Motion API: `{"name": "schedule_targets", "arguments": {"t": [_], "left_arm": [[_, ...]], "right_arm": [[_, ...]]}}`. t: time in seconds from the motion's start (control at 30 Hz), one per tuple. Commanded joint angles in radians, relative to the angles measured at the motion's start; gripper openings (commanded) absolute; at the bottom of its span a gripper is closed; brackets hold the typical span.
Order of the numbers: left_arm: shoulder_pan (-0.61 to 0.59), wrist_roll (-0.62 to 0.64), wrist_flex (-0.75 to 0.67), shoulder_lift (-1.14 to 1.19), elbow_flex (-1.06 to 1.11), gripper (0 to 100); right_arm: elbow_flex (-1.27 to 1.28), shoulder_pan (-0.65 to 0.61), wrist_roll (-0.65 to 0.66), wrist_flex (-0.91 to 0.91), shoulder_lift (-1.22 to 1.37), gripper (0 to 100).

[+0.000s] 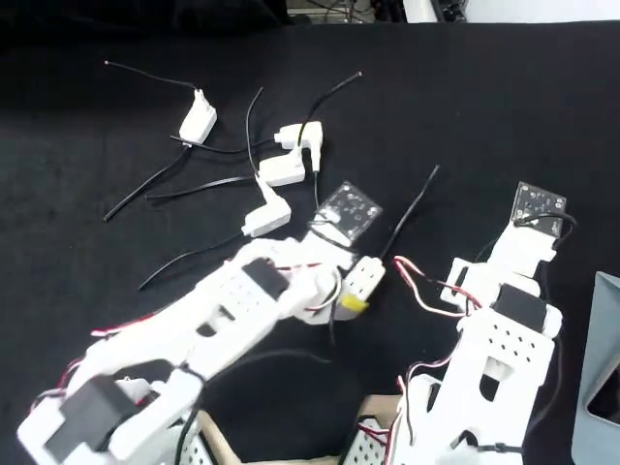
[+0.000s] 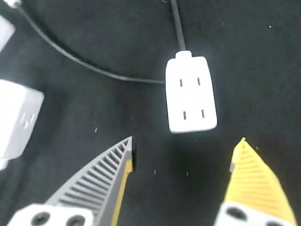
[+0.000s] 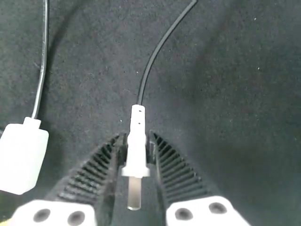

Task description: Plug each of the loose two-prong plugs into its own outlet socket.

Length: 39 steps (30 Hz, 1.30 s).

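My right gripper (image 3: 136, 136) is shut on a white two-prong plug (image 3: 137, 117). The metal prongs point back toward the wrist and its black cable (image 3: 160, 47) runs away over the black cloth. A white outlet block (image 3: 21, 160) lies beside that gripper. My left gripper (image 2: 187, 139) is open just short of a white outlet socket (image 2: 190, 96), which lies face up with two pairs of slots and nothing in them. In the high view this socket (image 1: 367, 275) lies at the tip of the left arm (image 1: 252, 300). The right arm (image 1: 509, 310) stands to its right.
Several white plugs and sockets with thin black cables lie at the back left: one (image 1: 199, 118), another (image 1: 298, 136), a third (image 1: 266, 215). Another white slotted block (image 2: 16, 125) lies near the left gripper. A grey box (image 1: 601, 368) stands at the right edge.
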Motion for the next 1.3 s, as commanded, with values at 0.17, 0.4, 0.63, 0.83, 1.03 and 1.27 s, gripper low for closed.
{"name": "schedule_targets", "arguments": {"t": [0.17,0.4,0.63,0.83,1.03,1.27], "left_arm": [[0.019,0.015,-0.199,0.203,-0.090,32],[0.018,0.080,-0.290,0.267,-0.091,26],[0.033,0.078,-0.290,0.265,-0.084,15],[0.008,0.020,-0.276,0.252,-0.079,8],[-0.018,-0.097,-0.029,0.046,-0.079,7],[-0.124,-0.157,0.199,-0.264,-0.016,7]], "right_arm": [[-0.007,0.011,0.005,-0.002,-0.022,1.3],[-0.007,0.011,0.005,-0.002,-0.022,1.3],[-0.007,0.011,0.005,0.000,-0.022,1.3],[-0.007,0.014,0.005,0.000,-0.022,1.3],[-0.007,0.011,0.005,0.002,-0.022,1.3],[-0.008,0.011,0.005,0.002,-0.022,1.3]]}}
